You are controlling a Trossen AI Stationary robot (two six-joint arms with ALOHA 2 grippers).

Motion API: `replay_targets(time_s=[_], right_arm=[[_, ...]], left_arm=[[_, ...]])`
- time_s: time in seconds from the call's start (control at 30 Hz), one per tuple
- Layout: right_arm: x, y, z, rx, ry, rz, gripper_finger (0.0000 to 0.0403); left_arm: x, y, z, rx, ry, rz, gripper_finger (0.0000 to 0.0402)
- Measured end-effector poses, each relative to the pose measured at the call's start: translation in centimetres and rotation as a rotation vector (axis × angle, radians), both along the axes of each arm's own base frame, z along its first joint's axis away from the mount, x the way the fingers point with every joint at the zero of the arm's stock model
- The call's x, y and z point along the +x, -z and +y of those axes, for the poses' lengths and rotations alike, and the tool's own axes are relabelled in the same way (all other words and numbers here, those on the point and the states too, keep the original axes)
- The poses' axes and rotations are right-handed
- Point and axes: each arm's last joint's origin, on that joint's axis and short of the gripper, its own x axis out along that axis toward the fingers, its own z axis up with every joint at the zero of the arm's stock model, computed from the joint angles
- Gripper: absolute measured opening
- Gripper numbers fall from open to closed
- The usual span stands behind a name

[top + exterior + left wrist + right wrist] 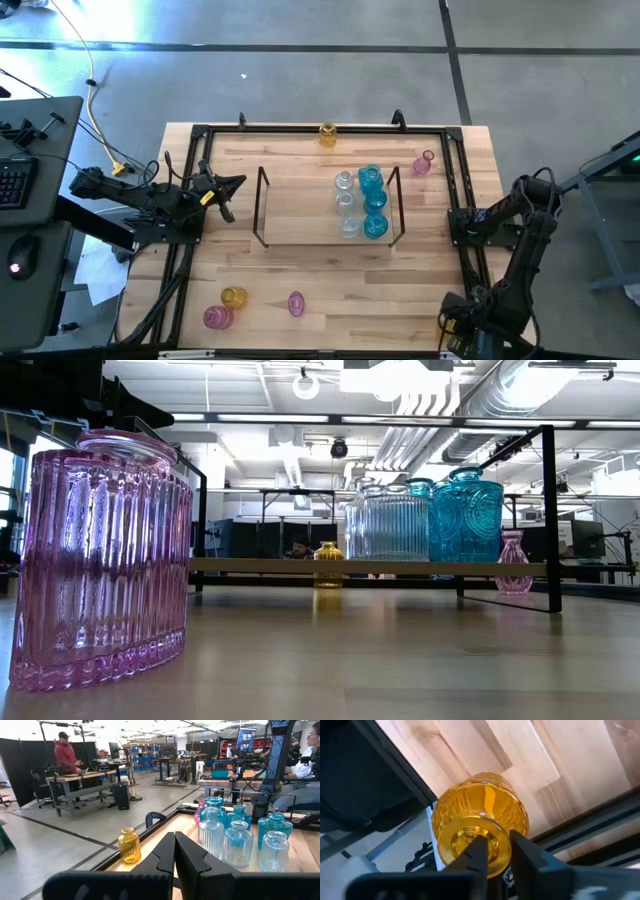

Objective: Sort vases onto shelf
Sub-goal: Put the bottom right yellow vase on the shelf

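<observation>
The shelf (300,215) is a light-wood board with wire end frames; clear vases (347,203) and cyan vases (374,200) stand on it in two rows. Loose vases stand on the table: amber (327,133) at the far edge, pink (423,165) at the far right, and amber (234,297) and two pink (296,303) at the near left. My right gripper (498,842) is shut on another amber vase (480,805) at the table's right edge; the arm hides that vase in the high view. My left gripper (228,186) waits shut at the left, pointing level at the shelf. My right gripper holds the amber vase by the rim of its mouth (499,851), one finger inside the opening and the other finger (522,851) outside it. The fingers come from above, pointing steeply down. The vase is upright below them; whether its base rests on the table I cannot tell.
A black frame (460,180) runs round the tabletop, and its right rail passes close by the held vase. In the low view a pink vase (100,560) fills the near left. People work at benches (65,757) beyond the table.
</observation>
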Motion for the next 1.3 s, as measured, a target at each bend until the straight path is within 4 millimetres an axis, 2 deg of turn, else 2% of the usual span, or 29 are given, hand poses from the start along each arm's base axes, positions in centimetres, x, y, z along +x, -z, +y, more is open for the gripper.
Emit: replay_targets(time_s=[0.1, 0.3, 0.5, 0.63, 0.73, 1.03, 1.17, 1.3], right_arm=[[0.8, -0.1, -0.3, 0.009, -0.054, -0.001, 0.0013], [3.0, -0.1, -1.4, 0.018, -0.156, 0.006, 0.0032], [5.8, -0.1, -2.9, 0.058, -0.223, 0.012, 0.0010], [7.5, -0.2, -3.9, 0.078, -0.276, -0.010, 0.0011], [8.7, -1.0, -4.4, 0.089, -0.328, -0.048, 0.0013], [12.1, -5.3, -5.6, 0.028, -0.474, -0.253, 0.0013], [14.6, -4.8, -5.8, 0.000, -0.529, -0.265, 0.0013], [17.9, -3.9, -5.9, -0.036, -0.589, -0.264, 0.0013]], left_arm=[[0.0, 0.0, 0.0, 0.000, 0.000, 0.000, 0.0000], [0.0, 0.0, 0.0, 0.000, 0.000, 0.000, 0.0000], [0.0, 0.0, 0.0, 0.000, 0.000, 0.000, 0.0001], [0.0, 0.0, 0.0, 0.000, 0.000, 0.000, 0.0001], [0.0, 0.0, 0.0, 0.000, 0.000, 0.000, 0.0001], [0.0, 0.0, 0.0, 0.000, 0.000, 0.000, 0.0001], [0.0, 0.0, 0.0, 0.000, 0.000, 0.000, 0.0001], [0.0, 0.0, 0.0, 0.000, 0.000, 0.000, 0.0001]])
